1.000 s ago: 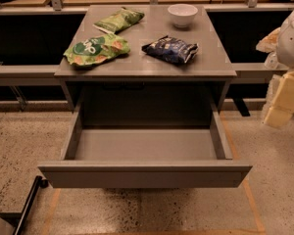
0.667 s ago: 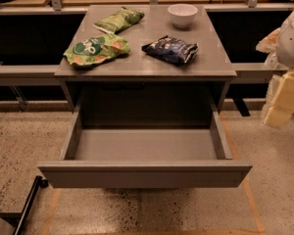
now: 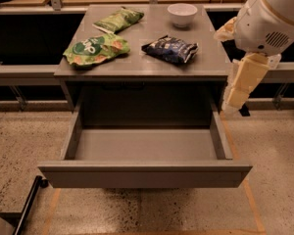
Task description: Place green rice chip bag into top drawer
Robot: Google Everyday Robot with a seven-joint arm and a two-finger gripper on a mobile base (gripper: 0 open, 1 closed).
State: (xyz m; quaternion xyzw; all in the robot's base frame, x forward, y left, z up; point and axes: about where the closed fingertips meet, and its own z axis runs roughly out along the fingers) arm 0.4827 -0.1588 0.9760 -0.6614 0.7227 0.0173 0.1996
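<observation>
What seems to be my gripper (image 3: 234, 98) is hanging beside the grey table's (image 3: 137, 68) right edge, above the open top drawer (image 3: 144, 174); I cannot tell its state. The green rice chip bag (image 3: 95, 49) is lying on the table's front left.

Table (image 3: 137, 66) bears green rice chip bag (image 3: 95, 48), olive bag (image 3: 118, 19), blue bag (image 3: 170, 49), bowl (image 3: 182, 13) — tool (image 3: 236, 94) beside its right edge

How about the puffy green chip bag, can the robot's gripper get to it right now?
Probably yes. The green rice chip bag lies uncovered on the left side of the table. The gripper hangs beside its right edge, above the tabletop, so it must cross above the dark blue bag.
</observation>
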